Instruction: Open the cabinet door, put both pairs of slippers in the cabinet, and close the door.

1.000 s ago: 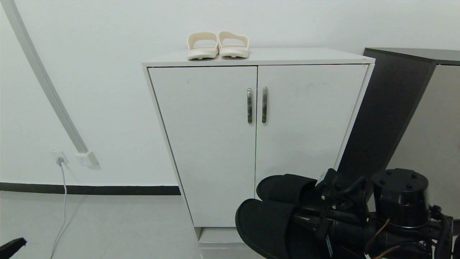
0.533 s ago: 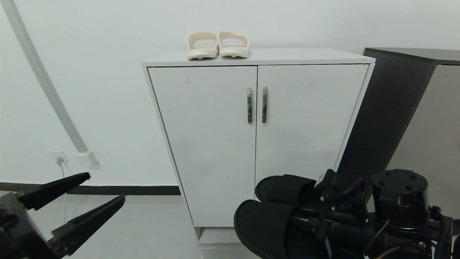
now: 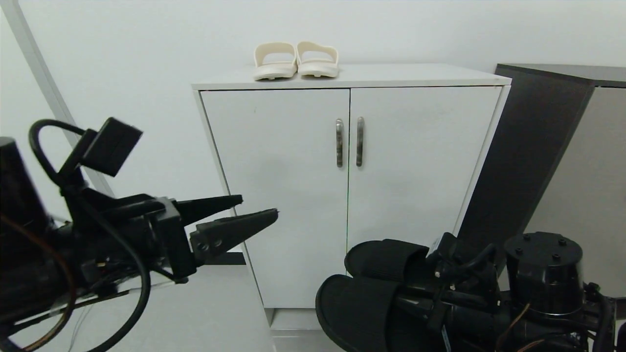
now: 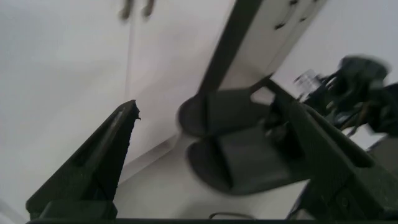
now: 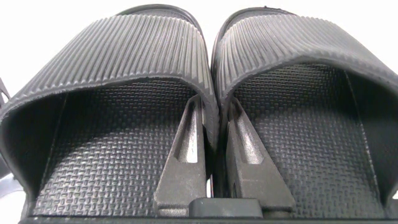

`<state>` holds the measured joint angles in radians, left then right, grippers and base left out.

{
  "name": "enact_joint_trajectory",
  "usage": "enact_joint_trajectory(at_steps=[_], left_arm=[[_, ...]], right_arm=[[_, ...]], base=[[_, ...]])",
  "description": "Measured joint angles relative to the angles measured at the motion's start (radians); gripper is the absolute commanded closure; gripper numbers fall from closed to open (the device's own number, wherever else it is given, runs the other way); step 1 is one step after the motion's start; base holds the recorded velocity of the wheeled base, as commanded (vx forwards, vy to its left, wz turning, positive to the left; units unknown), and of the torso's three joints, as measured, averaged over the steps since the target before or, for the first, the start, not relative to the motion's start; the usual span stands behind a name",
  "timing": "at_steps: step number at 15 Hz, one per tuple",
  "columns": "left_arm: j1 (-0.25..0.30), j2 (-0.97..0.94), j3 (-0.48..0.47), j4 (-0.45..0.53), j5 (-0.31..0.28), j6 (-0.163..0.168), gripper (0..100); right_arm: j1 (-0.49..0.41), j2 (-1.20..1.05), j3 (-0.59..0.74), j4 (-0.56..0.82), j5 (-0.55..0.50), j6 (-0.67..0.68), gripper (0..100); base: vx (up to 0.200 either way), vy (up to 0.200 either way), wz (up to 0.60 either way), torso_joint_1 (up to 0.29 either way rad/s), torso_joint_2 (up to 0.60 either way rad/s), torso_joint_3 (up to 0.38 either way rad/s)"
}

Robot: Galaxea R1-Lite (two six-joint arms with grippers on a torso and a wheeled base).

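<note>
Cabinet (image 3: 293, 244): the white two-door unit is standing against the wall.
Doors: the left door (image 3: 279, 161) and the right door (image 3: 420, 161) are both sitting closed, meeting at the centre seam.
Handles (image 3: 339, 143): two upright metal bars are hanging side by side, one on each door, just either side of the seam.
Cream slippers (image 3: 296, 60): the pair is resting on top of the cabinet over the left door, near the front edge, the two slippers lying side by side and touching.
Black slippers (image 3: 376, 288): the pair is being held off the floor on the robot's right, low in front of the right door, the two slippers lying side by side.
Right gripper (image 5: 214, 118): its fingers (image 5: 186, 155) are clamping the adjoining inner walls of the two black slippers, one finger lying inside each slipper under its ribbed strap.
Left gripper (image 3: 259, 205): it is hovering on the robot's left, in front of the lower half of the left door, its fingers standing apart and gripping nothing, tips pointing toward the cabinet; whether the tips are touching the door cannot be told.
Dark cabinet (image 3: 533, 146): it is standing just beside the white cabinet's right side.
Grey strip (image 3: 29, 54): it is running diagonally down the wall to the cabinet's left.
</note>
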<state>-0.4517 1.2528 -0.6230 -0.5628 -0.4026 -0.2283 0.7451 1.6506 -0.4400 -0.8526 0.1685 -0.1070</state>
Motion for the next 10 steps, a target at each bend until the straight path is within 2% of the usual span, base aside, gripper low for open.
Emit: enact_joint_trajectory(at_steps=[3, 4, 5, 6, 7, 8, 10], left_arm=[[-0.095, 0.123, -0.105, -0.019, -0.010, -0.029, 0], [-0.113, 0.164, -0.147, -0.029, -0.013, -0.055, 0], [-0.127, 0.207, -0.200, -0.036, -0.016, -0.095, 0], [-0.139, 0.254, -0.261, -0.040, -0.043, -0.131, 0], [-0.144, 0.288, -0.306, -0.041, -0.092, -0.145, 0], [-0.147, 0.324, -0.346, -0.040, -0.144, -0.153, 0], [-0.148, 0.391, -0.405, -0.040, -0.186, -0.156, 0]], right_arm=[[0.000, 0.000, 0.013, 0.002, 0.000, 0.000, 100], [-0.001, 0.000, 0.016, 0.002, 0.000, 0.000, 100], [-0.001, 0.000, 0.018, 0.002, 0.000, 0.000, 100], [-0.001, 0.001, 0.021, 0.002, 0.000, 0.000, 100], [-0.001, 0.002, 0.021, 0.001, 0.000, 0.000, 100], [-0.001, 0.003, 0.022, 0.001, 0.000, 0.000, 100], [-0.001, 0.004, 0.028, 0.002, 0.000, 0.000, 100]], base=[[0.000, 0.000, 0.00, 0.000, 0.00, 0.000], [0.000, 0.000, 0.00, 0.000, 0.00, 0.000], [0.000, 0.000, 0.00, 0.000, 0.00, 0.000], [0.000, 0.000, 0.00, 0.000, 0.00, 0.000], [0.000, 0.000, 0.00, 0.000, 0.00, 0.000], [0.000, 0.000, 0.00, 0.000, 0.00, 0.000], [0.000, 0.000, 0.00, 0.000, 0.00, 0.000]])
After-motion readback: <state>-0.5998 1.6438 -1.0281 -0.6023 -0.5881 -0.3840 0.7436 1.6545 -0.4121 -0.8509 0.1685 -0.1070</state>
